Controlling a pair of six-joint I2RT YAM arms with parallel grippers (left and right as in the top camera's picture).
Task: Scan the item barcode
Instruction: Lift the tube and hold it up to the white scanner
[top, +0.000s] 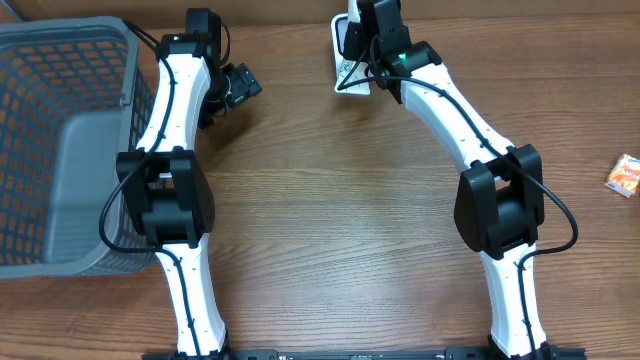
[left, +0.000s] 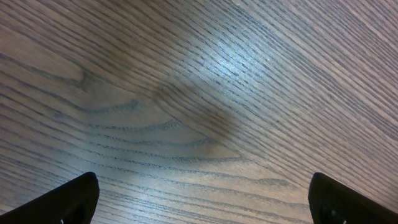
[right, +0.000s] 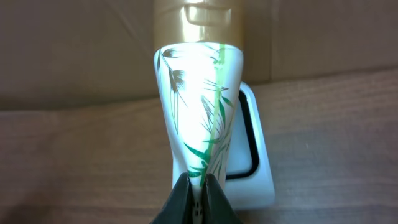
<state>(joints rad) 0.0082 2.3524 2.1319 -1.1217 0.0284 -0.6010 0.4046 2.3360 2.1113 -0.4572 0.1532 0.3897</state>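
A grey mesh basket (top: 50, 90) sits at the 9 to 10 o'clock edge of the wooden worktop (top: 330, 200); through its open top only its own grey floor shows.

The task's item, a white tube (right: 196, 99) printed with green leaves and topped by a gold cap (right: 199, 22), is up at about 12 o'clock on the worktop. The right end effector (right: 198, 199) is clamped tight on the tube's flat crimped tail. In the right wrist view the tube points away toward 12 o'clock, cap farthest out. Just behind it, toward 4 o'clock, lies a white scanner (right: 264, 180) with a black-framed window.

The left end effector (left: 205, 199) hangs spread wide over bare wood beside the basket, gripping nothing. A small orange packet (top: 624, 175) lies at 3 o'clock, well apart.
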